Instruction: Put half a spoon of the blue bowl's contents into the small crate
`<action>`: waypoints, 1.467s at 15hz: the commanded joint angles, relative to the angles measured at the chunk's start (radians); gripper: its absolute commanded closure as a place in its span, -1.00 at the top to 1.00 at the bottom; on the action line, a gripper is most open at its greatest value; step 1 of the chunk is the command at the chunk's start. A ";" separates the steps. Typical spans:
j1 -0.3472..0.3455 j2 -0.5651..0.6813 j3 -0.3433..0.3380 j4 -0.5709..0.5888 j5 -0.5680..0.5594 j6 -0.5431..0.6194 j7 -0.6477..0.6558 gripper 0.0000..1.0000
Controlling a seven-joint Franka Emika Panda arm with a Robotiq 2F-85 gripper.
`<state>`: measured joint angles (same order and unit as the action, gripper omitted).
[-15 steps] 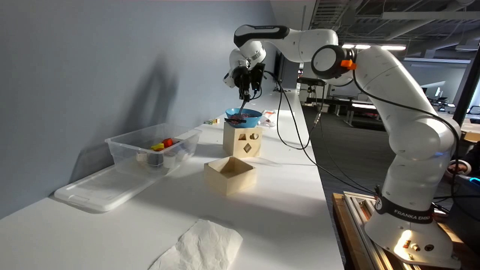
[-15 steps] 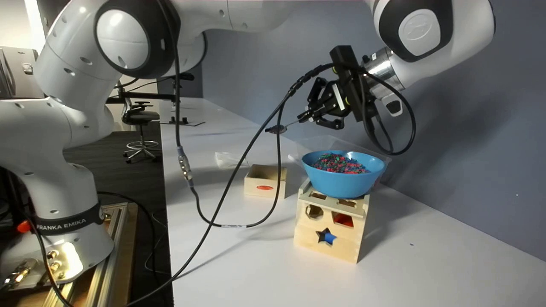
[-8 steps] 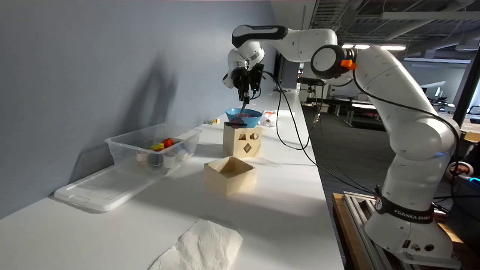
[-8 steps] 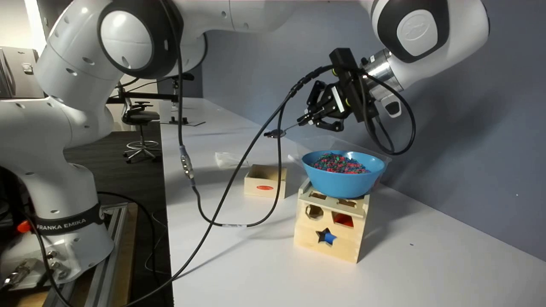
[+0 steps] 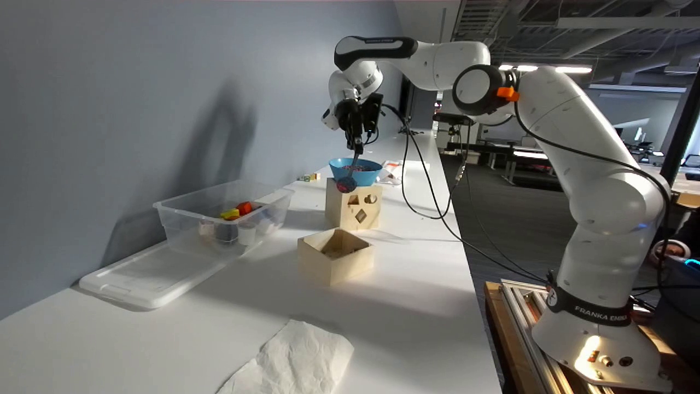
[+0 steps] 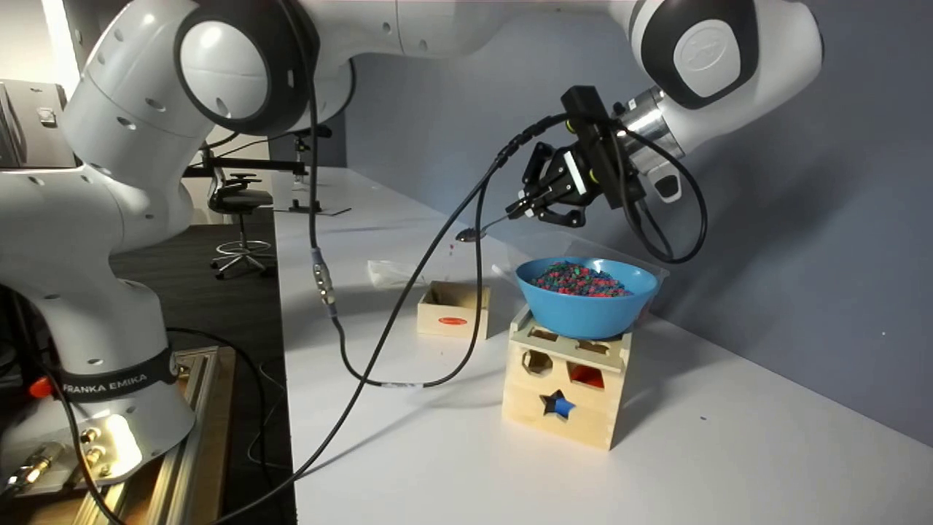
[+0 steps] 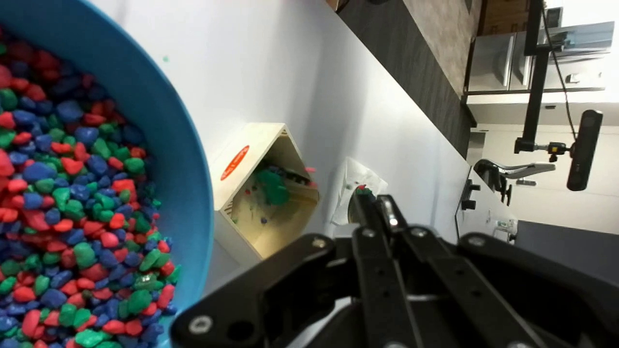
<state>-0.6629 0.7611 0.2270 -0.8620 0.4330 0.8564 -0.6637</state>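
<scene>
My gripper (image 6: 519,207) is shut on the handle of the spoon (image 6: 470,235), which reaches out ahead of the fingers. Red and green bits still show at the spoon's rim in the wrist view, though the fingers hide part of it. In an exterior view, the spoon's round end (image 5: 346,185) is tipped, and tiny red specks hang in the air below it in an exterior view. The small crate (image 7: 231,183) is an open wooden box with a few coloured pieces inside and a blurred green piece above it. The blue bowl (image 6: 583,315), holding red, green and blue pebbles, sits behind the spoon.
A wooden shape-sorter box (image 6: 561,394) carries the bowl. By the wall stands a clear tub (image 5: 180,221) with red and yellow items, its lid (image 5: 147,279) beside it. White paper (image 5: 298,358) lies on the table. A black cable (image 6: 408,292) loops from the arm.
The arm has shifted slightly and the spoon has turned from level to tipped. Pieces have spilled from it, and some now show inside the crate.
</scene>
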 commanded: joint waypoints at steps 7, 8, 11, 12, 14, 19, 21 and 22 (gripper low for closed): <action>0.015 -0.020 -0.016 -0.029 -0.040 0.044 -0.009 -0.97; 0.016 -0.020 -0.017 -0.030 -0.042 0.049 -0.008 -0.97; 0.021 -0.022 -0.020 -0.034 -0.048 0.072 -0.006 -0.97; 0.022 -0.022 -0.020 -0.036 -0.048 0.076 -0.005 -0.97; 0.026 -0.022 -0.021 -0.038 -0.049 0.083 -0.004 -0.97; 0.038 -0.026 -0.029 -0.050 -0.062 0.102 -0.005 -0.97; 0.041 -0.027 -0.029 -0.056 -0.068 0.108 -0.004 -0.97; 0.042 -0.028 -0.030 -0.059 -0.072 0.111 -0.004 -0.97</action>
<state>-0.6299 0.7625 0.2072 -0.8857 0.3875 0.9478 -0.6629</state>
